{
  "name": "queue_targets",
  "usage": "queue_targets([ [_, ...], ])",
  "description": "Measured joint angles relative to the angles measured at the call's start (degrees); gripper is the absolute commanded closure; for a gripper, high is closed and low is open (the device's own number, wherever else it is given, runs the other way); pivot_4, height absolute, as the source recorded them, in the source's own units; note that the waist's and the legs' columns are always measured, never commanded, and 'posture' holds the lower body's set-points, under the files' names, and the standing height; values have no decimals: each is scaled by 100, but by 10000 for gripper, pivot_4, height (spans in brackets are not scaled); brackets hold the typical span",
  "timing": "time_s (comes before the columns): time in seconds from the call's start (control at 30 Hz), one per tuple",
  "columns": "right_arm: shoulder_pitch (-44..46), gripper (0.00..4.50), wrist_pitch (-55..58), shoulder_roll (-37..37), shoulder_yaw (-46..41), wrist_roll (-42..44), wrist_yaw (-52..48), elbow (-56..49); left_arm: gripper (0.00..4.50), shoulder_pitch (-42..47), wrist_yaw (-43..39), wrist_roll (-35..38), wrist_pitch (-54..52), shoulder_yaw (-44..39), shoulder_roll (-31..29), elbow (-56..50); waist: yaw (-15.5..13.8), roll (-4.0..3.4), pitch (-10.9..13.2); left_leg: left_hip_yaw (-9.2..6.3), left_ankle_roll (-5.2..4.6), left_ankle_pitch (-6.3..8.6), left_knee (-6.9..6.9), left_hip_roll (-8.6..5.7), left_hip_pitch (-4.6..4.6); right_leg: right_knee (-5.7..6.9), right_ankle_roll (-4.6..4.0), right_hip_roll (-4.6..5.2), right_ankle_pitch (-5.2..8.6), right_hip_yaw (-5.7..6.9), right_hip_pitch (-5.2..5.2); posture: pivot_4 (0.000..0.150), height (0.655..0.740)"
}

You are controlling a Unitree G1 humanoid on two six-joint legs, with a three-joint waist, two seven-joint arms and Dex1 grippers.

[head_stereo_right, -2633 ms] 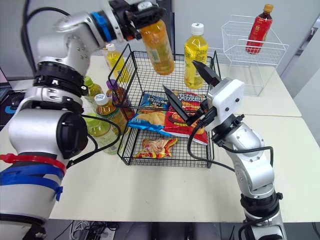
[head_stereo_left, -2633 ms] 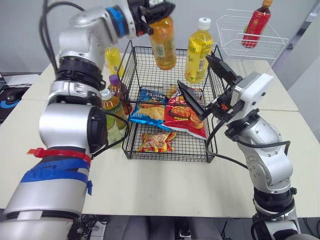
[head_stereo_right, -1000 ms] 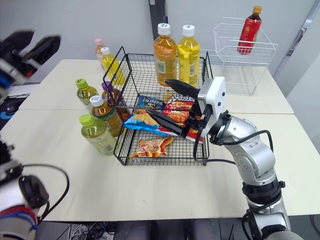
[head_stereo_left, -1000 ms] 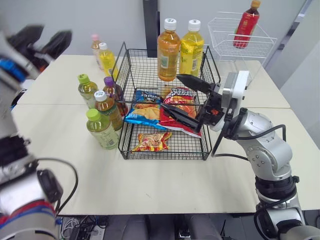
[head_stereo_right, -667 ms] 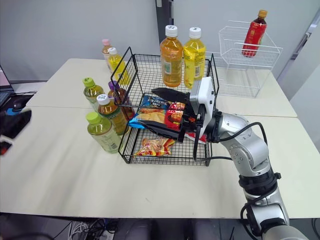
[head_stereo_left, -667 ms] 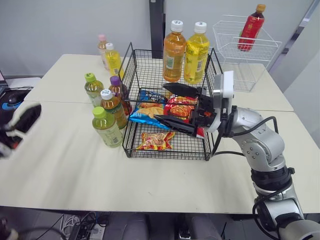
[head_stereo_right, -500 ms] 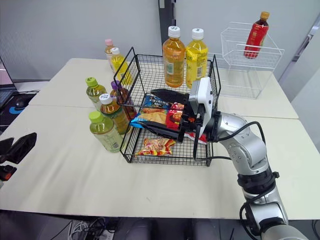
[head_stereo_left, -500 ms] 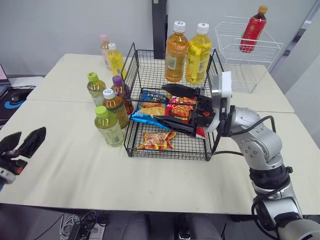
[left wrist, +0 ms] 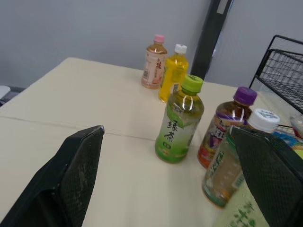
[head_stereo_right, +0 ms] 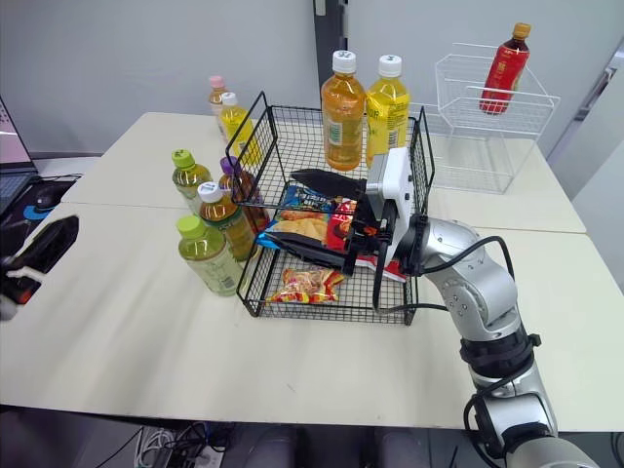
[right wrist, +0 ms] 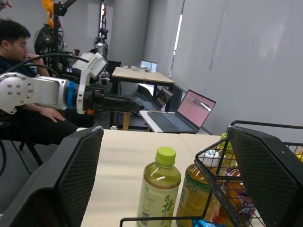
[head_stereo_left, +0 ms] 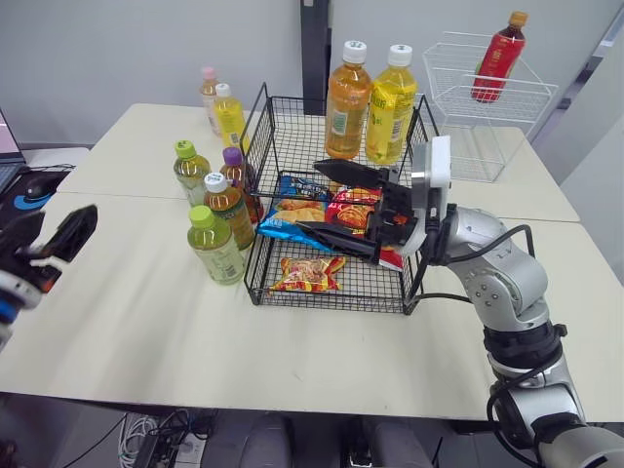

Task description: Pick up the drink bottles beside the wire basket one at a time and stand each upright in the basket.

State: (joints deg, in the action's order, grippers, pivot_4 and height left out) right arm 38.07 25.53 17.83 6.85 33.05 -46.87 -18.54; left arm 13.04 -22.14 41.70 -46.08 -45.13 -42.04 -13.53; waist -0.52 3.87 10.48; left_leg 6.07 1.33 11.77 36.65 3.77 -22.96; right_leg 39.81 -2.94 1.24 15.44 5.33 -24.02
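The black wire basket [head_stereo_left: 331,304] stands mid-table with an orange bottle [head_stereo_left: 347,102] and a yellow bottle [head_stereo_left: 392,93] upright at its back. To its left stand a green-capped bottle [head_stereo_left: 215,246], a white-capped amber bottle [head_stereo_left: 227,207], a purple-capped bottle [head_stereo_left: 237,175], another green-capped one [head_stereo_left: 188,171], and further back a yellow bottle [head_stereo_left: 230,115] and a pink-capped one [head_stereo_left: 208,93]. My left gripper [head_stereo_left: 49,234] hangs open and empty at the table's far left, facing these bottles [left wrist: 179,120]. My right gripper [head_stereo_left: 331,200] is open over the basket's snack packets.
Snack packets [head_stereo_left: 307,275] lie on the basket floor. A white wire basket [head_stereo_left: 487,97] with a red bottle [head_stereo_left: 497,44] stands at the back right. A laptop [head_stereo_right: 15,146] sits beyond the table's left edge. A person [right wrist: 19,42] sits behind my left arm.
My left arm let go of the orange bottle in the basket, then swung far out to the left and low beside the table. The right gripper stays open over the basket.
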Motion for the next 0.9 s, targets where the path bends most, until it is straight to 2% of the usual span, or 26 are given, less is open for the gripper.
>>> queue_targets([
  [0.2,-59,0,1,0,15,-156,263,-164,452,1987,-421,-1181,1258,1818,-166,2262,2,2,-1,9,-5,3,-13,1,-10,-31,5,-1,-3,2,-2,1500,7400],
  [0.27,-59,0,1,-6,24,-185,323,-190,452,2328,-608,-1426,1575,2156,-159,2767,16,1,-1,16,-5,4,-24,0,-11,-43,6,-1,-4,-3,-3,1500,7400],
  [0.4,-92,0,10,29,4,-261,443,-288,452,3367,-832,-2129,2508,2856,33,4430,65,1,0,21,-5,3,-50,0,-11,-63,6,-3,-5,-2,-6,1500,7400],
  [0.57,-98,0,38,118,-5,-269,558,-380,452,4150,-834,-2712,3359,3233,313,5984,76,1,0,23,-3,2,-55,0,-14,-70,5,-4,-5,2,-9,1500,7400],
  [0.9,-101,0,108,180,-7,-266,695,-487,452,5007,-871,-3129,4259,3250,461,7527,75,1,0,22,-2,2,-54,-1,-16,-73,6,-3,-5,5,-8,1500,7400],
])
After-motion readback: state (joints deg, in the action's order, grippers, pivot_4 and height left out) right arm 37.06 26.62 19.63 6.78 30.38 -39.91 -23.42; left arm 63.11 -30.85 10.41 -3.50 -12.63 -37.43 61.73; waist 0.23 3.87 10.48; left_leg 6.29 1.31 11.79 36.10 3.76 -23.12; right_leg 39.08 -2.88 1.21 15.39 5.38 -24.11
